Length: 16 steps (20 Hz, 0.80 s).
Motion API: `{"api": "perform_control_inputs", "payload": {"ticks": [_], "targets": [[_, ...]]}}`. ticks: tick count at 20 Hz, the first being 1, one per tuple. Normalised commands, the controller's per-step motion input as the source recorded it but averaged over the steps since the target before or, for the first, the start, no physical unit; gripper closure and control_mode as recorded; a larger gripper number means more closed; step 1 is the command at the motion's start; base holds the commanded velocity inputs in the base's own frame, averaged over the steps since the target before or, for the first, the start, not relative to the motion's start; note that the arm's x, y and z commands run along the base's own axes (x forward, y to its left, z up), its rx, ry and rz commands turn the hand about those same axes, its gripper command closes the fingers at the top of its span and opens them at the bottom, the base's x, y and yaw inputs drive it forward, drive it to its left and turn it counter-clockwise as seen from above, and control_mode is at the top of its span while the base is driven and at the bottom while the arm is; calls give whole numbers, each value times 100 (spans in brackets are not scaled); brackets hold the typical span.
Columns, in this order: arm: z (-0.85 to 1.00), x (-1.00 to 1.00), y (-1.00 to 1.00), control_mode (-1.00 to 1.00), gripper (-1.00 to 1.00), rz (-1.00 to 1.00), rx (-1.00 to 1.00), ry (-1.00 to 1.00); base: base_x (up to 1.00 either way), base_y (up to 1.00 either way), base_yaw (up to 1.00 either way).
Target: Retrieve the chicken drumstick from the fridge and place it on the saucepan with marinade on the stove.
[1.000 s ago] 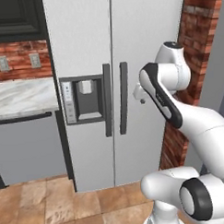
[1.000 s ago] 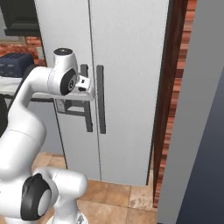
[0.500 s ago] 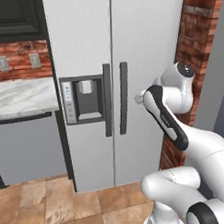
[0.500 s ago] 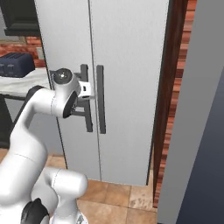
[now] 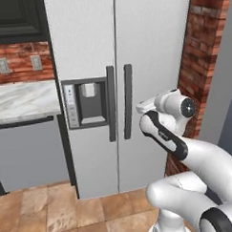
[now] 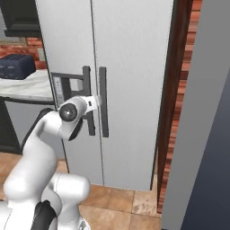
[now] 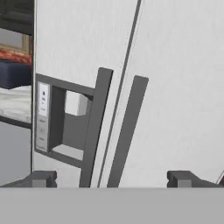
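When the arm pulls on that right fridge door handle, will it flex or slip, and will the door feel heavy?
The right door handle looks like a stiff, straight dark bar, so probably no flex. Its smooth flat faces might let the fingers slide. The door is tall and wide, so the fridge door likely swings heavily.

Even, bright, flat rendered light falls on the fridge [image 5: 115, 65] doors, with soft shading only, no glare, while the hand view looks slightly soft and tilted.

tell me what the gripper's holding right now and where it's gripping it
Nothing is held. The gripper is open, its fingers spread wide in front of the closed fridge, clear of both handles.
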Motion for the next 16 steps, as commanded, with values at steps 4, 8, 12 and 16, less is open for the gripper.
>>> {"api": "perform_control_inputs", "payload": {"ticks": [4,8,12,16], "targets": [[0,11,0,-100,-100,0,6,-20,0,0,0],[0,2,0,-100,-100,0,7,-12,0,0,0],[0,13,0,-100,-100,-2,7,-9,0,0,0],[0,19,0,-100,-100,0,12,-6,0,0,0]]}}
